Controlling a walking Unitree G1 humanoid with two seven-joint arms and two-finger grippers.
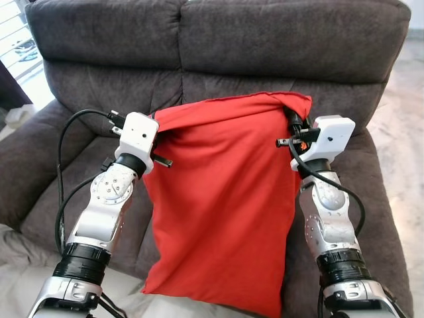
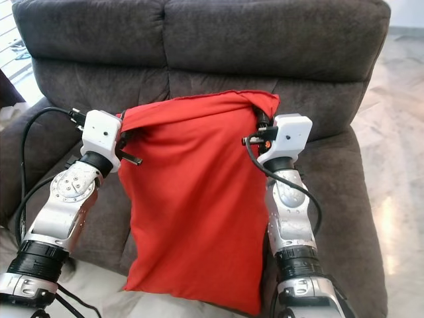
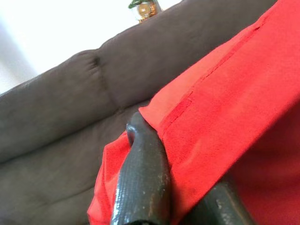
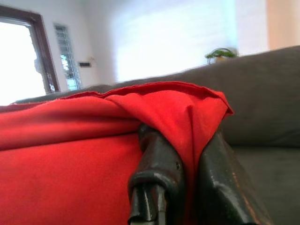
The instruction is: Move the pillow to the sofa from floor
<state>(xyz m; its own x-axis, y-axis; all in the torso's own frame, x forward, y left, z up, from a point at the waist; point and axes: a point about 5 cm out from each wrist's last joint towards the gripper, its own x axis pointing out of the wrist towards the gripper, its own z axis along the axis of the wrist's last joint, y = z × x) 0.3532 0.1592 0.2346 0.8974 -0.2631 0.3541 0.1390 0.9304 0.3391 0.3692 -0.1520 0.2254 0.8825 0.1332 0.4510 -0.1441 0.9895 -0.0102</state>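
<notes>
Head views: a red pillow [image 1: 225,205] hangs upright in front of a dark grey sofa [image 1: 278,40], held by its two upper corners between the robot's raised silver arms. The pillow's top edge folds over and sags slightly between the grips; its lower end hangs over the front of the sofa seat [image 1: 371,199], above a pale covering [image 1: 26,278] near the bottom of the view. Whether the lower end touches the seat cannot be told.

Left wrist view: the left gripper [image 3: 180,187] is clamped on the pillow's upper left corner, a seamed fold of red cloth pinched between its two black fingers [image 3: 143,183]. The sofa back lies behind.

Right wrist view: the right gripper [image 4: 190,173] is clamped on the upper right corner, the cloth gathered into a peak and squeezed between its fingers [image 4: 159,164]. Behind it stand the sofa's back edge, a small potted plant [image 4: 220,54] and a bright window [image 4: 21,61].

Black cables [image 1: 66,139] loop from each wrist along the arms. Pale tiled floor [image 1: 404,99] shows to the right of the sofa.
</notes>
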